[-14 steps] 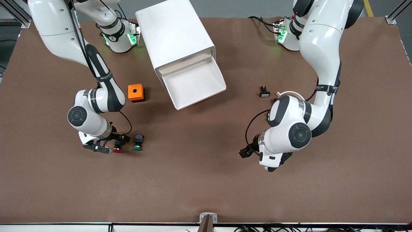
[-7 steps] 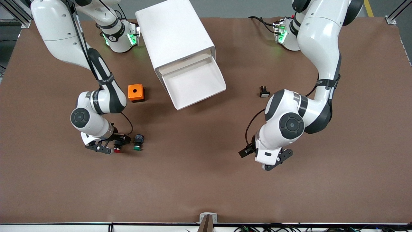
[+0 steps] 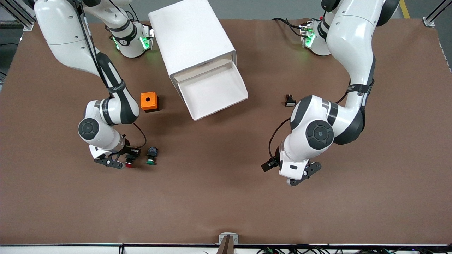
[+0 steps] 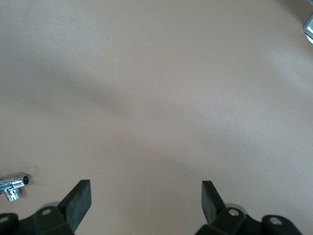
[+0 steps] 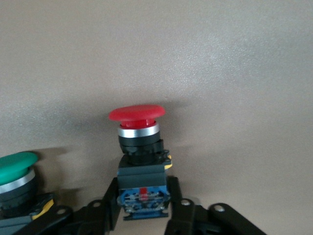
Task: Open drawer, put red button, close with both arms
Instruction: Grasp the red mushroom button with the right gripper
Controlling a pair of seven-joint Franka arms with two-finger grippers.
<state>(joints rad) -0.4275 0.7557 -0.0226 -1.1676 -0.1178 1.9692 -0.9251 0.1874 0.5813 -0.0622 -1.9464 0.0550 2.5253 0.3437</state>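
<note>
Right gripper [image 5: 143, 208] is now closing on the red button [image 5: 139, 147], whose red cap points away from its fingers; left gripper [image 4: 145, 203] waits wide open, holding nothing.

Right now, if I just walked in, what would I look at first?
Probably the big white cabinet near the robots' bases, with one drawer pulled wide open and nothing in it. Next, the right gripper, low at the table toward the right arm's end, closing on the red button, with a green button lying right beside it. The left gripper hangs open over bare brown table.
</note>
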